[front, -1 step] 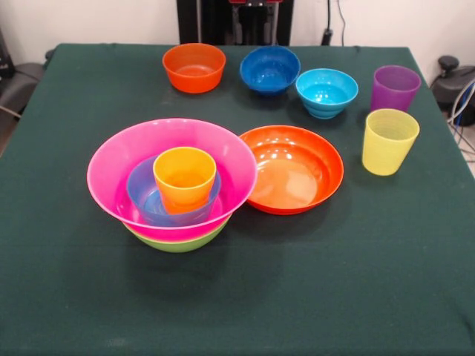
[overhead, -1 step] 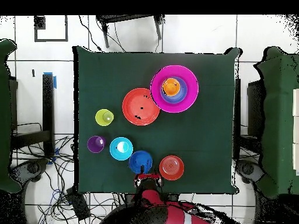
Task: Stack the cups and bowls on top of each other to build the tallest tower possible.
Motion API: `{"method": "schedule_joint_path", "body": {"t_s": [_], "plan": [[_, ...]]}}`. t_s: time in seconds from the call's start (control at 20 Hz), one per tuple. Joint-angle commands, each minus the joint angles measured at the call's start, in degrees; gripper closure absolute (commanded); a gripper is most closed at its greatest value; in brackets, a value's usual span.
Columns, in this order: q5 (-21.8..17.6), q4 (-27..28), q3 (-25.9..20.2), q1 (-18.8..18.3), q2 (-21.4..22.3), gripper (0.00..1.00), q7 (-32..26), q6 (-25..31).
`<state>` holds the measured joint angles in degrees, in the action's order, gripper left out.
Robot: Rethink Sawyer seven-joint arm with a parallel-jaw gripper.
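Front view, left to right: the tower stands on the green tabletop, left of centre and toward the near side. Its base is a lime bowl, of which only the lower edge shows under the big pink bowl nested in it. Inside the pink one sits a small blue bowl, and in that the orange cup, upright. Just right of the pile lies the shallow orange bowl, its rim close against the pink rim; I cannot tell whether they touch.

Along the far side runs a row: a small orange bowl, then a dark blue bowl, then a cyan bowl just beside it. Further right stands the purple cup, and nearer the front the yellow cup, both upright and apart from each other.

Overhead, the hand shows at the tabletop's bottom edge, by the dark blue bowl and well apart from the tower. Its fingers are apart.
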<state>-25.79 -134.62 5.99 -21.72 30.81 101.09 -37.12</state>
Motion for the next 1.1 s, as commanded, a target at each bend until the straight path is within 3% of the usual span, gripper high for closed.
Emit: {"method": "schedule_joint_path", "body": {"t_s": [0.05,0.5,0.6,0.9,1.1], "plan": [[-0.1,2.5,-5.5,-0.1,-1.5,0.0,10.4,4.9],[1.5,0.8,-4.0,2.5,-3.2,0.0,11.4,1.7],[1.6,2.0,-4.0,2.8,-4.1,0.0,10.9,2.4],[2.0,8.7,-3.3,3.7,-12.8,0.0,10.3,-2.8],[1.5,9.7,-3.9,2.9,-12.4,0.0,9.9,-1.4]]}}
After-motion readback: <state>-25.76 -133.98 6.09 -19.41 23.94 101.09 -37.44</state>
